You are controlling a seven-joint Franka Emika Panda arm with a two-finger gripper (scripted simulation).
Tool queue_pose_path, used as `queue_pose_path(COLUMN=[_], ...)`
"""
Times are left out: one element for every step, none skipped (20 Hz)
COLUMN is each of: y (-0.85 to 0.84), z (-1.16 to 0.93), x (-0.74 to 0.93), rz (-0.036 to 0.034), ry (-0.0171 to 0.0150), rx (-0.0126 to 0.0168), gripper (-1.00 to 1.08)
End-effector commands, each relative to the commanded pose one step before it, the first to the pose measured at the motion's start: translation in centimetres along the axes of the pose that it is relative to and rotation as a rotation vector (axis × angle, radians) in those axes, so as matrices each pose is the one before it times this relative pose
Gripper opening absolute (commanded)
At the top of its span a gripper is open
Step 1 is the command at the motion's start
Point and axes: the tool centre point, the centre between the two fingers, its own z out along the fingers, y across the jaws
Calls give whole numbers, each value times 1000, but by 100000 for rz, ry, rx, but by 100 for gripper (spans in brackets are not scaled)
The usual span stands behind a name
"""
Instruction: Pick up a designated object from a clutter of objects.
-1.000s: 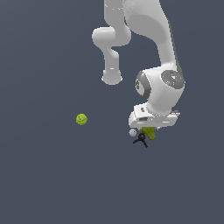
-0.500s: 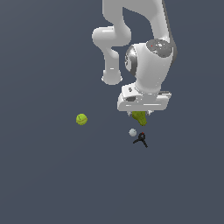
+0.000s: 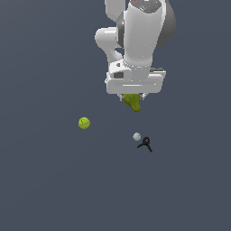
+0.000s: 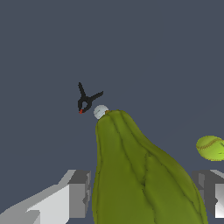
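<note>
The olive-green pear-shaped object (image 3: 133,102) hangs from my gripper (image 3: 132,96), lifted well above the floor. In the wrist view the pear shape (image 4: 140,175) fills the space between the two grey fingers (image 4: 79,192), which are shut on it. The rest of the clutter lies on the floor below: a yellow-green ball (image 3: 84,122) to the exterior view's left, a tiny white ball (image 3: 136,136) and a black pronged item (image 3: 145,143) touching or nearly touching it. All three also show in the wrist view: ball (image 4: 210,147), white ball (image 4: 100,111), pronged item (image 4: 86,101).
The floor (image 3: 45,180) is a plain dark grey surface with no edges or walls in view. The white arm (image 3: 140,36) rises above the gripper at the top of the exterior view.
The gripper has risen with the pear shape in it, from floor level beside the white ball and pronged item to well above them. The other items have not moved.
</note>
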Motion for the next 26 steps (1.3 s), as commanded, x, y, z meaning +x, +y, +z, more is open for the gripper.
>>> queue_pose_path(y=[1458,554,541,527,510,490,469,451,436,416,399,354,341,291,275,224,209,175,121,109,77,13,10,-23,-34,-14], z=[-2186,-804,-783,-760,-733,-703,-671,-643,-616,-589,-554,-515,-469,-425,-378,-332,-283,-236,-191,-142,-94,-52,0,48,58,22], x=[-1061,-393,-378,-363,-348,-333,-317,-299,-279,-259,-236,-216,-196,-177,-156,-135,-113,-91,-68,-44,-20,3,29,52,48,17], rz=[-25,0,0,0,0,0,0,0,0,38,0,16,0,16,0,17,0,0,12,0,0,-8,0,0,0,0], ry=[198,0,0,0,0,0,0,0,0,3,0,1,0,0,0,0,0,0,0,0,0,5,0,0,0,0], rx=[194,0,0,0,0,0,0,0,0,-57,0,-67,0,-67,0,-67,0,0,-68,0,0,-68,0,0,0,0], gripper=[-100,-100,-100,-100,-100,-100,-100,-100,-100,-100,-100,-100,-100,-100,-100,-100,-100,-100,-100,-100,-100,-100,-100,-100,-100,-100])
